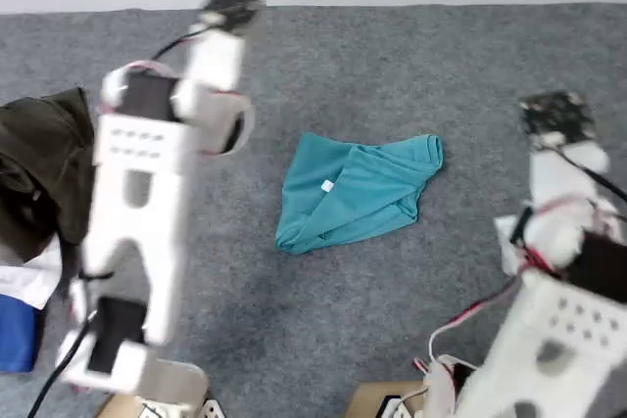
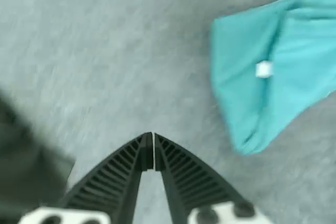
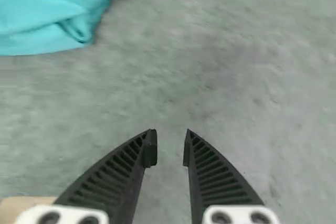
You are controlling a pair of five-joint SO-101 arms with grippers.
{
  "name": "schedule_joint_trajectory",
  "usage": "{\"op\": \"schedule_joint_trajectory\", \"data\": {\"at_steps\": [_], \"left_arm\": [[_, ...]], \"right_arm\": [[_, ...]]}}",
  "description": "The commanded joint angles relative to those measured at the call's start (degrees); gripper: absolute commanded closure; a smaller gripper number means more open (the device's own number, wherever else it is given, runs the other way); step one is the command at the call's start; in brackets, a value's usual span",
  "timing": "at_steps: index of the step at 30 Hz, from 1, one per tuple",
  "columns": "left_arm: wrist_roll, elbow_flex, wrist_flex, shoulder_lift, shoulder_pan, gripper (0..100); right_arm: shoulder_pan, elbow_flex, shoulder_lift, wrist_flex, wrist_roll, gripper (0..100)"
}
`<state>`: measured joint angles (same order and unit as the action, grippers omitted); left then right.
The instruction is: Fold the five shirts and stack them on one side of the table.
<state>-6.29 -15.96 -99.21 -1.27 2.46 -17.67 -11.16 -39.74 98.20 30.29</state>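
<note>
Teal shirt, folded, mid-table between left arm and right arm; dark, perhaps olive, garment at left edge

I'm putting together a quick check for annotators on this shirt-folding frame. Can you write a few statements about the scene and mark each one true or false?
1. The teal shirt lies on the grey table between the two arms. True.
2. The left claw is gripping the teal shirt. False: it is shut on nothing, above bare table beside the shirt.
3. The right claw has its jaws slightly apart, with nothing between them. True.
4. The dark garment lies on top of the teal shirt. False: it lies apart from the teal shirt, at the table's edge on the left arm's side.
</note>
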Motion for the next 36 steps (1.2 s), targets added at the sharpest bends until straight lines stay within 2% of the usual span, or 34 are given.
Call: {"op": "schedule_joint_trajectory", "data": {"at_steps": [1, 11, 15, 21, 26, 30, 36], "left_arm": [[-0.7, 7.52, -1.32, -8.7, -7.65, 100], [-4.22, 22.9, -1.32, -20.75, -24.09, 100], [-6.77, 26.42, -1.32, -24.26, -29.54, 100], [-10.2, 28.97, -1.32, -27.96, -36.48, 100], [-14.51, 31.34, -1.32, -30.77, -41.93, 100], [-16.97, 34.33, -1.23, -33.32, -45.01, 100], [-17.76, 36.62, -1.14, -37.36, -45.54, 100]], "right_arm": [[7.25, 0.35, 6.11, -3.82, -3.87, 89.5], [27.47, 0.7, 23.96, -18.15, -10.2, 89.5], [32.92, 0.79, 29.93, -23.87, -11.16, 89.5], [33.89, 2.11, 37.93, -31.96, -11.08, 87.4], [34.15, 10.29, 41.98, -26.15, -11.16, 73.4], [34.95, 14.95, 43.03, -24.4, -11.16, 74.2], [35.91, 16.62, 43.21, -24.04, -11.16, 74.5]]}}
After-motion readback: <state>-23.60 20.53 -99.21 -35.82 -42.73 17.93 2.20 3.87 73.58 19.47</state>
